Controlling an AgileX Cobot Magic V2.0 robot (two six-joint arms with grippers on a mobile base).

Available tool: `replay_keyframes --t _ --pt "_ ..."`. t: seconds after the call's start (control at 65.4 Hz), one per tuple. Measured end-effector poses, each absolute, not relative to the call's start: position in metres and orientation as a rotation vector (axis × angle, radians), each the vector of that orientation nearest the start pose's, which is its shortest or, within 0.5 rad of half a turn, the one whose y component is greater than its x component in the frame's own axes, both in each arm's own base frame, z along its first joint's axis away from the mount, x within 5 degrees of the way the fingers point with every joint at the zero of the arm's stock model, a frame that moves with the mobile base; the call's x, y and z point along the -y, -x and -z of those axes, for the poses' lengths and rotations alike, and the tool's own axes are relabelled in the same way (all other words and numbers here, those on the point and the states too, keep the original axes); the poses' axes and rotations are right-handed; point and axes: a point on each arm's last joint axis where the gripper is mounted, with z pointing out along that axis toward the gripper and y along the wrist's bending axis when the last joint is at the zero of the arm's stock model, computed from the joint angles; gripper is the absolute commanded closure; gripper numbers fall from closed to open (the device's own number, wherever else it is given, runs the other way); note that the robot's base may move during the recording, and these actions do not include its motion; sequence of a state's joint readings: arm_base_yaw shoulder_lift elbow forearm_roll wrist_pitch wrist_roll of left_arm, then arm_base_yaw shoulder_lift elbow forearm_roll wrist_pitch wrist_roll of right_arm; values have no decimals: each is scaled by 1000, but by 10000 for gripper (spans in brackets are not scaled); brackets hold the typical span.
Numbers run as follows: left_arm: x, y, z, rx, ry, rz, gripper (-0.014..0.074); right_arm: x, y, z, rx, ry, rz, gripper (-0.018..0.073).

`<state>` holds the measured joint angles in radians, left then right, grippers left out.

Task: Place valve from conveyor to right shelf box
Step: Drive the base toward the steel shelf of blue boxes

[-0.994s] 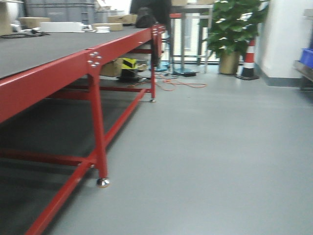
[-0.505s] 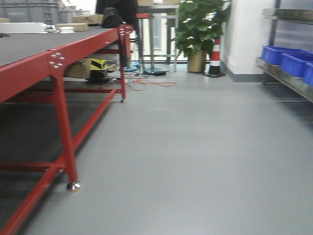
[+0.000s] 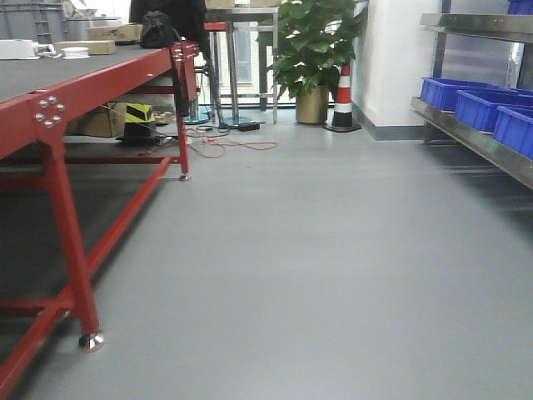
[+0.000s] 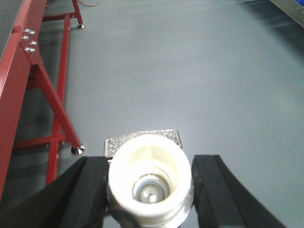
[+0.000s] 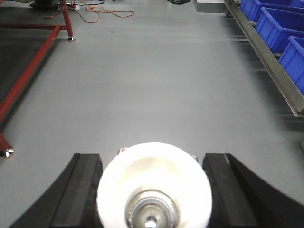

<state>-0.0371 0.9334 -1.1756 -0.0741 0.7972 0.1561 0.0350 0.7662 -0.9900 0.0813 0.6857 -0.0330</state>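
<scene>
The conveyor is a dark grey belt on a red frame along the left of the front view. In the left wrist view my left gripper is shut on a white valve with a silvery plate behind it. A second white valve sits between the black fingers of my right gripper, which is shut on it. Both hang above bare grey floor. The right shelf is a metal rack holding blue boxes, which also show as blue boxes in the right wrist view.
The red frame's leg and foot stand close at the left. Orange cables, a potted plant and a striped cone lie far ahead. Cardboard boxes and a black bag rest on the belt's far end.
The front view has swung right: the conveyor slid toward the left edge, and the shelf with blue boxes came further into view on the right.
</scene>
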Motion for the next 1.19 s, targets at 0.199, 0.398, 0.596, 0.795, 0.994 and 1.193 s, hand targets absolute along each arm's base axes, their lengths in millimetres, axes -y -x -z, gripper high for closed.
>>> replay_keyframes --t 0.199,0.398,0.596,0.795,0.994,1.193 --pt "11 -174 -434 -2029 -177 12 708 -10 -140 -411 -1944 39 -93 713" --pt "11 -174 -434 -2029 -177 12 708 -10 -140 -411 -1944 39 -93 713" --pt "11 -174 -434 -2029 -177 12 708 -10 -140 -411 -1944 39 -93 713" --pt "11 -174 -434 -2027 -177 12 708 -10 -140 -411 -1944 39 -93 713" --pt "11 -174 -434 -2027 -177 9 708 -10 -140 -411 -1944 39 -93 713" --pt "11 -174 -434 -2027 -177 9 708 -10 -140 -411 -1944 39 -93 713"
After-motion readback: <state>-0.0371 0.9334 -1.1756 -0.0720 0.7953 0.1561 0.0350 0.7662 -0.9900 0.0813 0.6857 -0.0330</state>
